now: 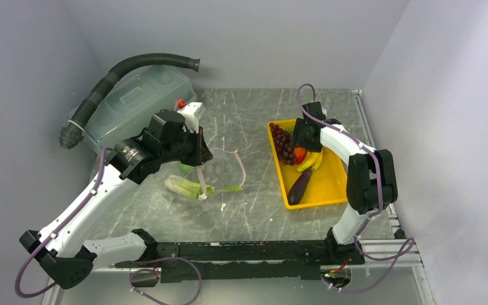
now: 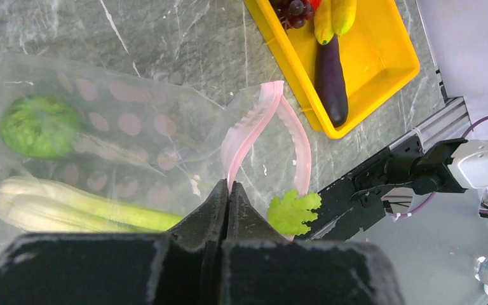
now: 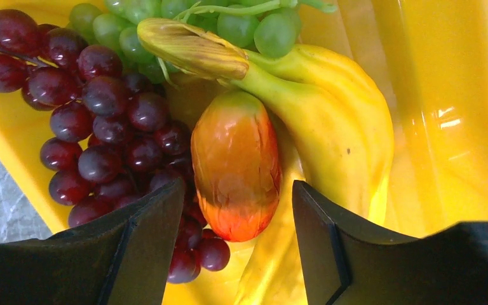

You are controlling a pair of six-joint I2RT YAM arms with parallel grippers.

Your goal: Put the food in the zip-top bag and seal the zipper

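The clear zip-top bag lies left of centre, mouth open toward the tray. My left gripper is shut on its pale pink zipper, the fingertips pinching one strip. Inside the bag are the round green vegetable and celery; leafy greens lie at the mouth. My right gripper is open over the yellow tray, its jaws either side of the red-orange mango, not touching it. Dark purple grapes, bananas and eggplant lie in the tray.
A large translucent lidded tub and a black corrugated hose stand at the back left. Some green grapes lie at the tray's far end. Walls close in on the left, back and right. A black rail runs along the near edge.
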